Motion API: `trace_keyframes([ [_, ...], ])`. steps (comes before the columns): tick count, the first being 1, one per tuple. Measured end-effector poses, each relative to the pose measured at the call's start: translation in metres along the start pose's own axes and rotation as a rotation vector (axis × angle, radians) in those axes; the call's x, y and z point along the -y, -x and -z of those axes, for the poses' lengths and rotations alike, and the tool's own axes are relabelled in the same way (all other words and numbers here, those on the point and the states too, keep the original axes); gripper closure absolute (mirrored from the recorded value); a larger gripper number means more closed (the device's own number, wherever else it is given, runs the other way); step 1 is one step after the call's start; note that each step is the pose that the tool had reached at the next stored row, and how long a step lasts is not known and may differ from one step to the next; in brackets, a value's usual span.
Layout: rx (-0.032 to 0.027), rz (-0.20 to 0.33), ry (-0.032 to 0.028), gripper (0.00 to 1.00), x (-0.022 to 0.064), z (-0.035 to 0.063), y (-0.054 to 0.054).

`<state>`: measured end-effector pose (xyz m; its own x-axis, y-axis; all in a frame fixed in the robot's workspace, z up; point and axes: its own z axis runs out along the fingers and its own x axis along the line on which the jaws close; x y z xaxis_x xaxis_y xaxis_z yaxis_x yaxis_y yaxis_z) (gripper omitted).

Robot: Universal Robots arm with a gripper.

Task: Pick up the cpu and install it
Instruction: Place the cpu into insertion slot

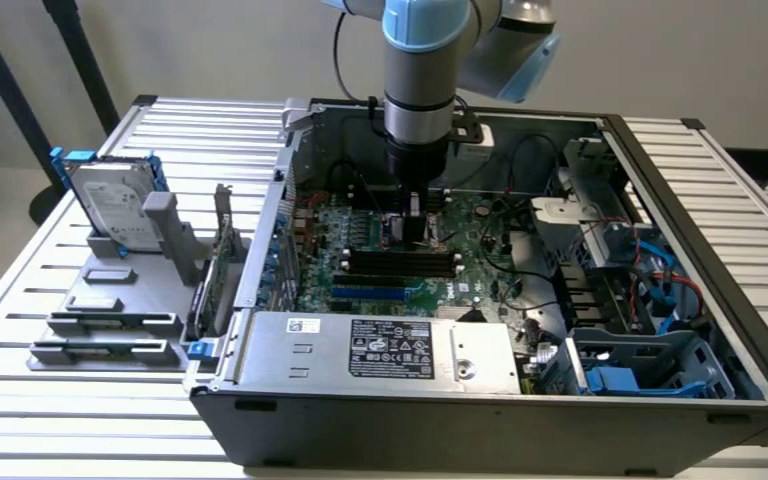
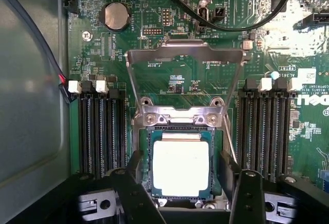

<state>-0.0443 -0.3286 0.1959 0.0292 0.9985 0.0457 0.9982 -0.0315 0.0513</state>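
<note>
Chip seated: small square silvery-grey cpu (image 2: 181, 168) lies in the green motherboard (image 2: 92, 54) socket (image 2: 146, 154); black gripper (image 2: 182, 178) released astride it; metal clamp frame (image 2: 185, 54) unlatched.

The arm (image 1: 424, 90) points straight down, its claw (image 2: 181, 162) spread open.

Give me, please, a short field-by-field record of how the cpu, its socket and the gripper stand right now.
cpu: lying flat in the socket, silvery top up
load plate: swung open, not over the cpu
gripper: open, a finger on each side of the cpu
memory slots: flanking the socket on both sides
hard drive: upright on the grey stand, exterior view's left
</note>
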Motion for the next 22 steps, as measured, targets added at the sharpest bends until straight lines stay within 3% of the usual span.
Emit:
trace_keyframes([
  [7, -0.0003, 0.000, 0.0000, 0.31, -0.0006, 0.0143, -0.001],
  [13, -0.0073, 0.000, -0.0002, 0.34, 0.0040, 0.0210, -0.001],
  [14, -0.0085, 0.000, -0.0002, 0.40, 0.0058, 0.0221, -0.001],
  [15, -0.0099, -0.001, -0.0004, 0.40, 0.0078, 0.0232, -0.001],
  [19, -0.0173, -0.001, -0.0022, 0.64, 0.0206, 0.0270, -0.001],
  [22, -0.0230, -0.001, -0.0050, 0.70, 0.0303, 0.0302, 0.000],
])
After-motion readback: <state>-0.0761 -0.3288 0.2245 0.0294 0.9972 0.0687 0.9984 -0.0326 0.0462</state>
